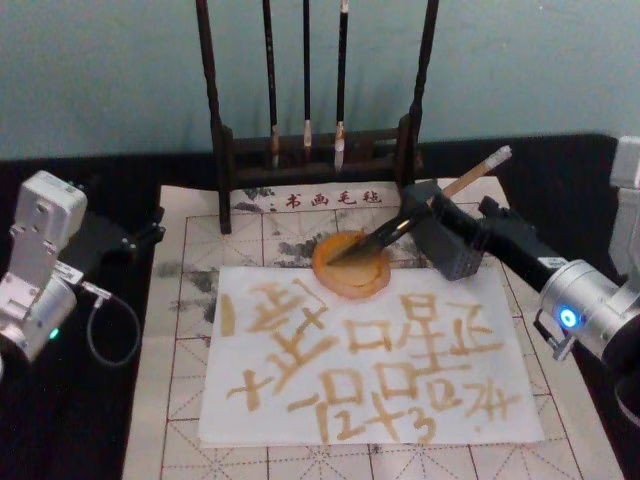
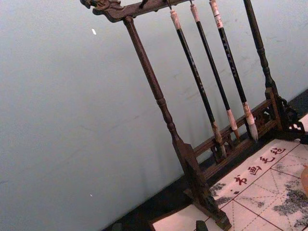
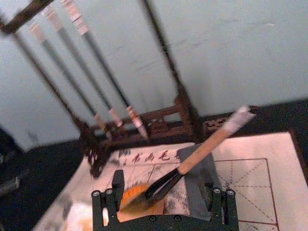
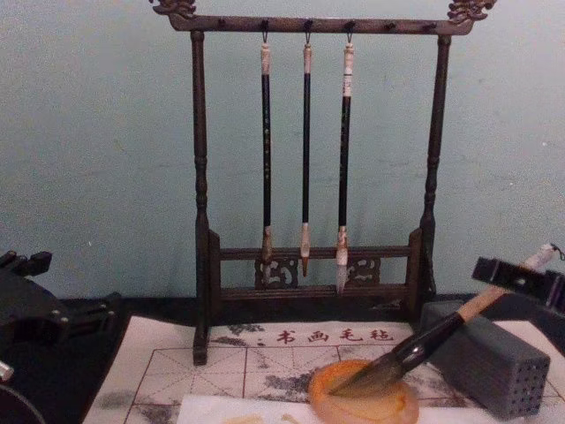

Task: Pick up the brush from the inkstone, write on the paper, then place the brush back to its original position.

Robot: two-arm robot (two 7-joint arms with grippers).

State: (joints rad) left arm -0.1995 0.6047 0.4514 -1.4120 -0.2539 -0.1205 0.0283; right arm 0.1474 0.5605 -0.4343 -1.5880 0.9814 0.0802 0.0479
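Note:
The brush (image 1: 478, 173) lies slanted, its dark tip resting in the orange inkstone (image 1: 350, 270) and its tan handle leaning on a grey block (image 1: 452, 250). My right gripper (image 1: 426, 214) reaches in from the right and stands open around the brush's lower handle. In the right wrist view its two fingers (image 3: 118, 182) flank the brush (image 3: 207, 149) with gaps on both sides, above the inkstone (image 3: 134, 199). The paper (image 1: 395, 300) lies in front of the inkstone, covered with yellowish characters. My left gripper (image 1: 143, 233) is parked at the mat's left edge.
A dark wooden rack (image 1: 222, 150) holding three thin brushes (image 4: 305, 150) stands behind the inkstone, against the wall. The beige grid mat (image 1: 190, 230) lies under everything. The grey block (image 4: 490, 358) with small holes sits right of the inkstone (image 4: 364, 399).

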